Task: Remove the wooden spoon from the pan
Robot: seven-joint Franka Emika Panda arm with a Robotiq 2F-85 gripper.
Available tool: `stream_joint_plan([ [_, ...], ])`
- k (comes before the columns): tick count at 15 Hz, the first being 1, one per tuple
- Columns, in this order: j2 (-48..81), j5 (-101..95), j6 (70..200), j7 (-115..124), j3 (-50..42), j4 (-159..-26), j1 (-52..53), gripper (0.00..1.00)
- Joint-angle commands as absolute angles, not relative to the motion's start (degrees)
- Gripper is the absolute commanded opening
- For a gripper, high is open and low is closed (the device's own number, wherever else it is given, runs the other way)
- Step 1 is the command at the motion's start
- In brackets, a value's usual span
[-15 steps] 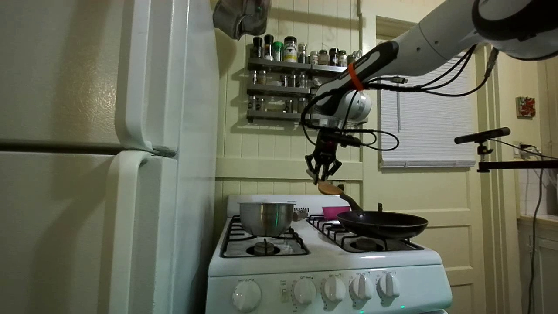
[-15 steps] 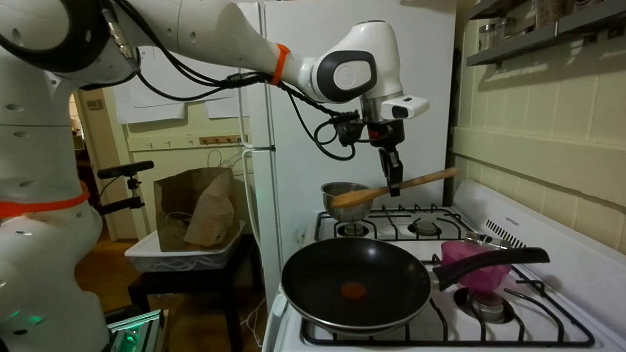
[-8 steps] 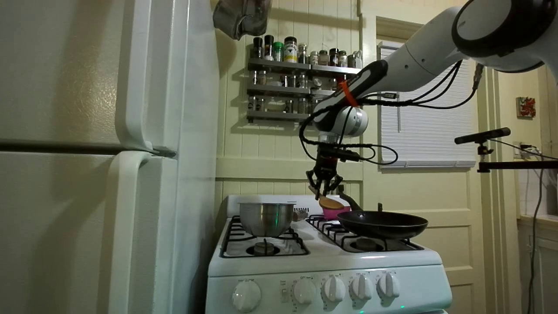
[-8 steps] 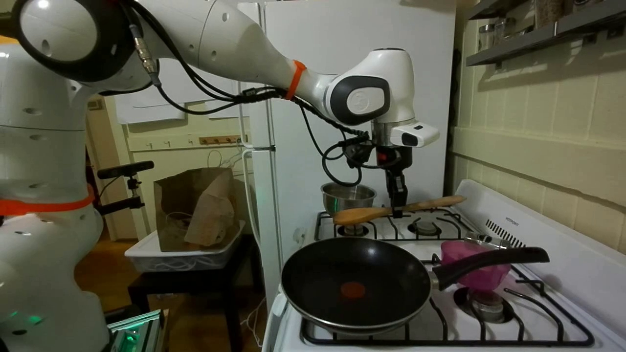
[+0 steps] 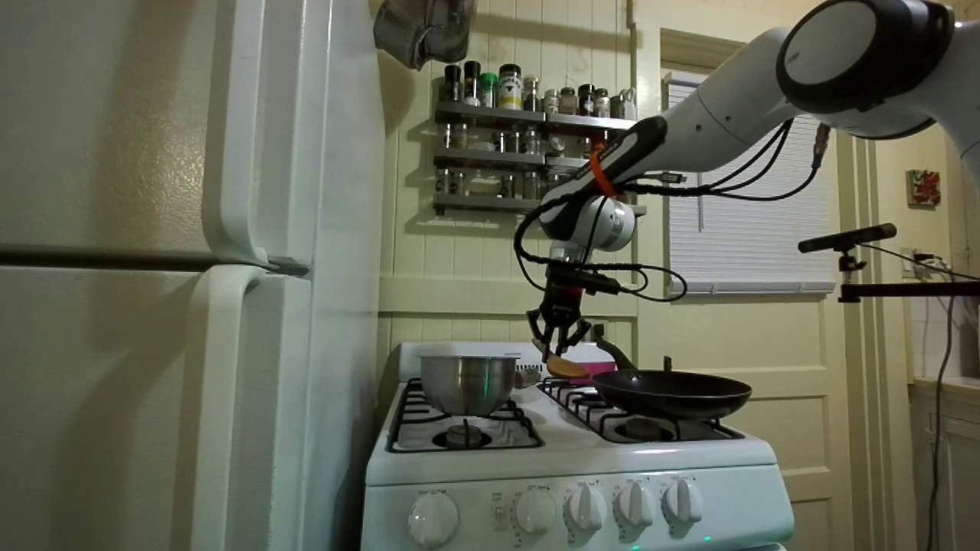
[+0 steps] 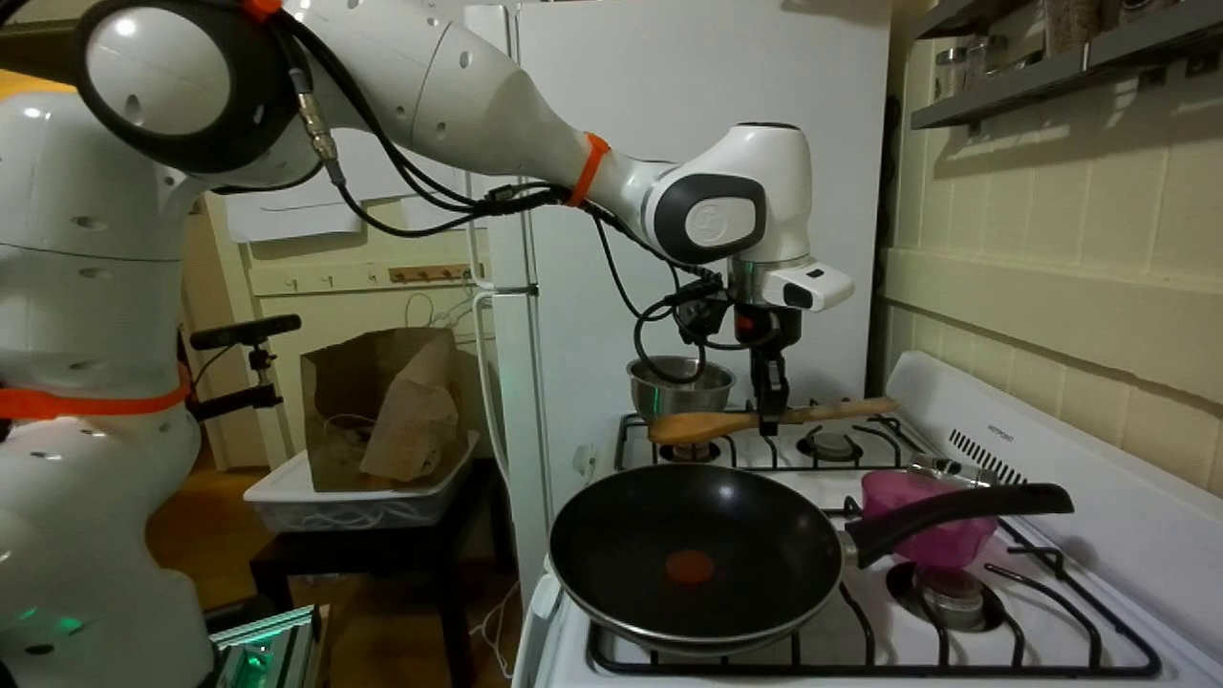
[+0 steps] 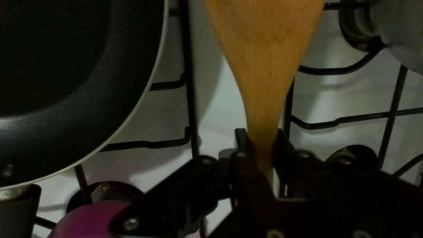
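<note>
Tan wood, snug grip: got the wooden spoon (image 7: 266, 69) pinched mid-length between both fingers (image 7: 283, 148). Held just left of the pan (image 5: 674, 396), right of the steel pot (image 5: 468, 386) in an exterior view. Out of the pan, so probably set-down time. Next up: lower gently to the stovetop (image 5: 570, 462), let go.
</note>
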State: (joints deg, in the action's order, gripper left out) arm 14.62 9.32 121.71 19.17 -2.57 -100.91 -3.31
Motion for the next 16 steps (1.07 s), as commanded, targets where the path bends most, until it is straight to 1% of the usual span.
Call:
stream_joint_plan([
  [1,18.99,10.6,120.36,21.71,-2.98,-96.58,-2.72,0.05],
  [9,24.91,10.81,119.32,23.84,-3.05,-93.29,-2.67,0.05],
  [16,27.04,11.31,116.82,22.72,-2.78,-92.63,-3.11,0.05],
])
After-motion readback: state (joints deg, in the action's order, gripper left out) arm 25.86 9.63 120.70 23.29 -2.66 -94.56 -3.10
